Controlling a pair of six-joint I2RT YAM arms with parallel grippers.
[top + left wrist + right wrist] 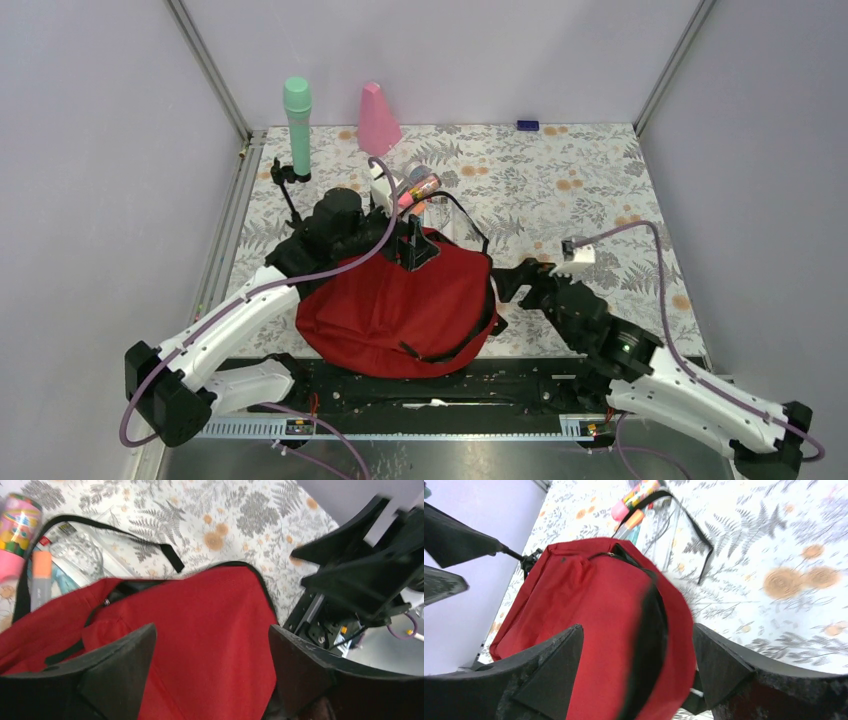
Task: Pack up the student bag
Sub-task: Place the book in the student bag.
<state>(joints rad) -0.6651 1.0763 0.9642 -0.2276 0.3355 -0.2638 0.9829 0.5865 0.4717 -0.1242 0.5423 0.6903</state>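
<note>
Left gripper (211,635): fingers spread wide with nothing pinched; it hangs over the far end of the bag, red fabric showing below the gap.
Right gripper (636,630): fingers likewise wide apart and gripping nothing; it sits at the bag's right edge, facing the side where a black band runs.
Student bag (400,310): red soft backpack slumped on the table near the arm bases, between the two arms; its zipper end points away from the bases.
Strap (125,532): a black loop from the bag's far end, arching up off the cloth over the small items.
Tube (420,188): pink with a colourful label, lying on its side just beyond the bag.
Marker (41,575): grey body, orange cap, lying on a clear plastic pouch (80,555) inside the strap loop.
Green cylinder (297,125): upright at the far left of the table.
Pink cone (378,120): upright, near the cylinder on its right.
Dark-blue item (527,125): small, at the far edge; too small to tell what it is.
Table (580,190): covered with a floral and fern-print cloth.
</note>
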